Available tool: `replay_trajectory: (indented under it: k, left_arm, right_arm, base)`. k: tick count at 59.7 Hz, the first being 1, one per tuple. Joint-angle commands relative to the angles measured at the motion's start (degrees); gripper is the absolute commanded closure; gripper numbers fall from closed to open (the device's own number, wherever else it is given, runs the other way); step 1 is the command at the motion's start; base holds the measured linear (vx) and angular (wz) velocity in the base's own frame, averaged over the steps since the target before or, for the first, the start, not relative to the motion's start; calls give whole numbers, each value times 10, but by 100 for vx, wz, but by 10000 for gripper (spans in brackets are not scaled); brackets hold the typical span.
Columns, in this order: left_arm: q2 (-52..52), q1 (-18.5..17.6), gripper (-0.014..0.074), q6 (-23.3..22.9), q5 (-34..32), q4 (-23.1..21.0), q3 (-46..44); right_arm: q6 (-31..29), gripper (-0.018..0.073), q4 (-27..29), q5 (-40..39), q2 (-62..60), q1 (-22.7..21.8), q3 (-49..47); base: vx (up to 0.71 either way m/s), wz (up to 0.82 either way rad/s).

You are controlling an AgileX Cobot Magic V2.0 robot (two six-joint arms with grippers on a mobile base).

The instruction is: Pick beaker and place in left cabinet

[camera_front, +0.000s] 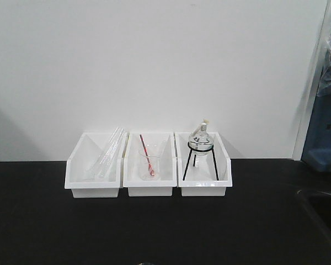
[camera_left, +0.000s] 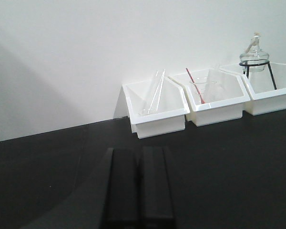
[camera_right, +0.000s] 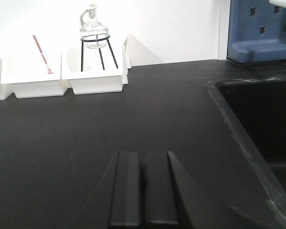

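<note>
White wall [camera_front: 154, 55] at the back. Black counter [camera_front: 154, 232] with a sink [camera_right: 257, 124] set into its right side. Three white bins in a row against the wall. The middle bin [camera_front: 150, 190] holds the beaker [camera_front: 149, 167], upright, with a red rod [camera_front: 146, 153] slanting across it. Left gripper [camera_left: 139, 191] and right gripper [camera_right: 143, 191] – fingers pressed together, holding nothing, well above the counter.

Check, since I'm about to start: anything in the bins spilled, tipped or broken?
Nothing stands out: beaker upright in the middle bin, tubes leaning in the left bin, flask seated on its tripod.
</note>
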Motion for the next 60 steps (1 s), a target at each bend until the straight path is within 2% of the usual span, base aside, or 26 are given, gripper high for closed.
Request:
replay_trajectory:
  k: [1,43,47,51,60]
  left_arm:
    - [-11,0,595,-2,-43,-2,9]
    - [-11,0,595,-2,-43,-2,9]
    - [-11,0,595,-2,-43,-2,9]
    - [-11,0,595,-2,-43,-2,9]
    - [-11,0,595,-2,-43,-2,9]
  right_arm:
    - [0,565,-5,-46,-8,-2,4]
    - [-1,565,-5,-46,-8,-2,4]
    - [-9,565,-21,-47,-8,-2,4]
    - [-9,565,-34,-60,-8,-2,4]
    - [4,565,-23,-108,-8,-2,4]
  base:
    - [0,0]
    - [0,-1]
    - [0,1]
    - [0,1]
    - [0,0]
